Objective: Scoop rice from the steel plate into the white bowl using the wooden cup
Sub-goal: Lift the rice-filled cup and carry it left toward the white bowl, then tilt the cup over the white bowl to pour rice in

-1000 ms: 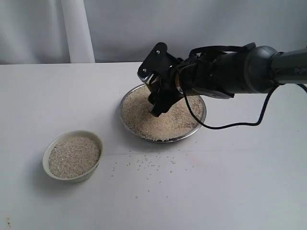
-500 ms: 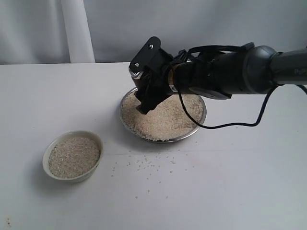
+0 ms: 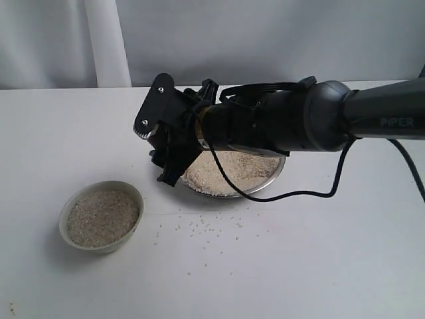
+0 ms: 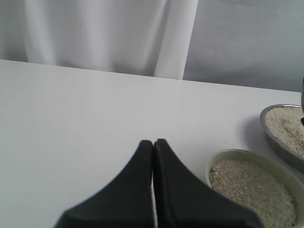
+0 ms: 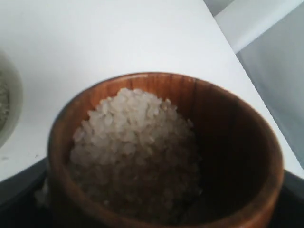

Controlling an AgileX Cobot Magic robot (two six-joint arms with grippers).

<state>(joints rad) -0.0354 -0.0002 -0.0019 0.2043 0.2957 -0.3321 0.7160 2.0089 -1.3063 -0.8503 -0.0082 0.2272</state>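
Observation:
My right gripper (image 3: 164, 151) hangs over the left rim of the steel plate (image 3: 268, 179), shut on the wooden cup (image 5: 228, 142). The cup sits upright and is about half full of rice (image 5: 133, 137). In the exterior view the gripper body hides the cup almost entirely. More rice (image 3: 232, 171) covers the plate. The white bowl (image 3: 66, 211) stands to the front left, apart from the gripper, nearly full of rice (image 3: 103, 216). My left gripper (image 4: 153, 145) is shut with nothing in it, well above bare table beside the white bowl (image 4: 223, 159); the plate (image 4: 273, 137) lies beyond.
Loose grains (image 3: 199, 229) are scattered on the white table in front of the plate. A black cable (image 3: 299, 195) loops down from the right arm beside the plate. A pale curtain (image 3: 106, 40) hangs behind the table.
My right gripper has lifted out of the rice and swung left with the cup, from above the plate's middle to its left rim, nearer the white bowl.

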